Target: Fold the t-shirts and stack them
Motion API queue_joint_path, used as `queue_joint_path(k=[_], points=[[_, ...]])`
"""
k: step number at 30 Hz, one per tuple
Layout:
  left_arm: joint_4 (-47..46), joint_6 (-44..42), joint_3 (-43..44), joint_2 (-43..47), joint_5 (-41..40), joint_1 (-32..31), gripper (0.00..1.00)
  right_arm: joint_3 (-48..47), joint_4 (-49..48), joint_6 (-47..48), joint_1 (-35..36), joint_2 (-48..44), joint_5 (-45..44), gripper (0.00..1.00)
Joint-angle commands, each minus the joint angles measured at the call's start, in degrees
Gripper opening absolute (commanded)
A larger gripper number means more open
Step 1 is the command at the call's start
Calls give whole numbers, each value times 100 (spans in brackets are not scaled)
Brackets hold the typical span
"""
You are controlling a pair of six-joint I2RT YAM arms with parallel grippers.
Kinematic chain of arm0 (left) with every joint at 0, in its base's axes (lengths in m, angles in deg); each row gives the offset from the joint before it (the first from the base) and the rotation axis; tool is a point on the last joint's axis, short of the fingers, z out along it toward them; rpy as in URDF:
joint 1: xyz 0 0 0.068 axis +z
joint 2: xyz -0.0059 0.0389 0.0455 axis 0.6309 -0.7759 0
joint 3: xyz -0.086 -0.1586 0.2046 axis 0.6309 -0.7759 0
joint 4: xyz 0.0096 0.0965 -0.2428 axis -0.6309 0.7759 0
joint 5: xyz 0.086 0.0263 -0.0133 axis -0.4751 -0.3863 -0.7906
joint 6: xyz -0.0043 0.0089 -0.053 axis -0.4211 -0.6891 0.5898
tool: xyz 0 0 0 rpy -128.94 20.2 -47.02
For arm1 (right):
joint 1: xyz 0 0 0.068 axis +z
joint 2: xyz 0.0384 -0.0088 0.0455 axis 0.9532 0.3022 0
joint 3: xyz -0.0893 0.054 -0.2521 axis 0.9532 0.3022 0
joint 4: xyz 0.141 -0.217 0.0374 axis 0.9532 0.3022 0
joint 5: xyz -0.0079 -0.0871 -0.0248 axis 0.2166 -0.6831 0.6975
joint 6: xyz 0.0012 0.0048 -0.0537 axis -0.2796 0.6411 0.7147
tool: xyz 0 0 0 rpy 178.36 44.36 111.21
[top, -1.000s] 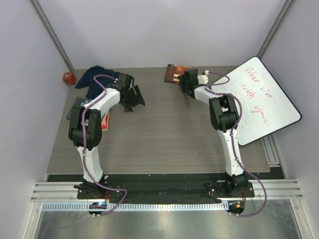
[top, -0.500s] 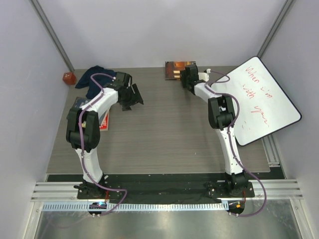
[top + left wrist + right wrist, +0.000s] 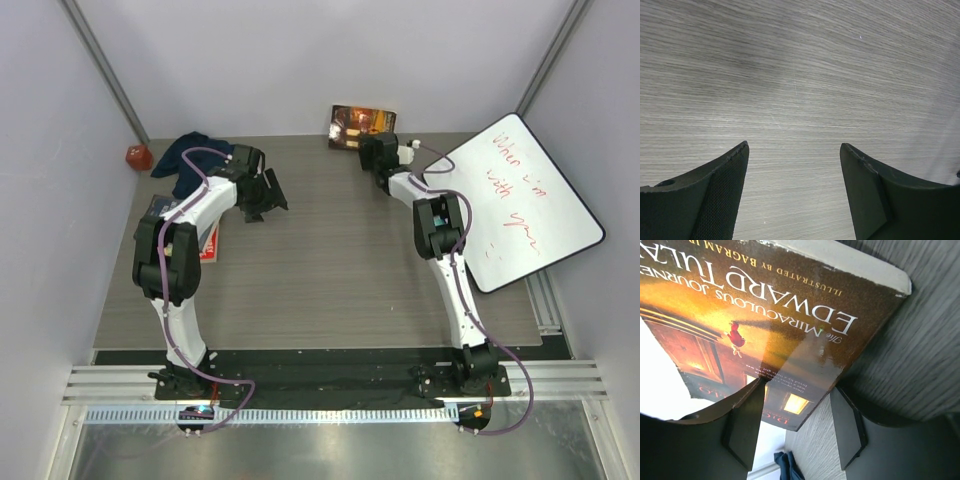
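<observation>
A grey wood-grain surface (image 3: 330, 260) sits inside a white-walled booth, seen from above, with two white and black robot arms bolted at its near edge. The t-shirts (image 3: 190, 152) lie as one crumpled dark navy heap in the far left corner; how many are in it cannot be told. A small red object (image 3: 138, 156) sits just to the left of the heap, by the wall. The left claw (image 3: 266, 198) hovers near the heap, on its right side and clear of the cloth. Its wrist camera shows the left claw spread wide, with only bare wood grain between the two dark fingers (image 3: 722, 190). A whiteboard (image 3: 520, 200) with red handwriting lies tilted at the right side, hanging past the surface's edge. At the far middle, a book (image 3: 362, 127) with a glowing orange and brown cover stands tipped up against the back wall. The right claw (image 3: 372, 152) is up against the book. In the right wrist view the book's lower corner sits between the separated fingers (image 3: 746, 427); whether they pinch it cannot be told.
</observation>
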Motion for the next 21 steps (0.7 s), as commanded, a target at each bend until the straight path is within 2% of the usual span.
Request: queue_joint_path(k=[1, 4, 10, 14, 16, 17, 20, 21], points=[[23, -118, -32, 46, 4, 28, 74, 804, 33, 194, -145, -209, 70, 60], [-3, -127, -76, 46, 4, 28, 74, 1202, -38, 431, -215, -614, -421, 61], [-73, -66, -112, 28, 92, 28, 74, 177, 181, 677, -426, 0, -35, 64], [-65, -74, -112, 46, 66, 28, 73, -1, 93, 687, -426, 168, 88, 60], [-47, -74, -112, 63, 48, 28, 73, 34, 32, 677, -417, 186, 166, 49], [-47, -74, -112, 63, 31, 28, 73, 60, -3, 730, -426, 177, 184, 31], [-56, -66, -112, 46, 66, 28, 73, 210, -39, 730, -409, 116, 298, 1], [-47, -66, -120, 37, 74, 28, 73, 245, -39, 739, -417, 115, 351, 1]])
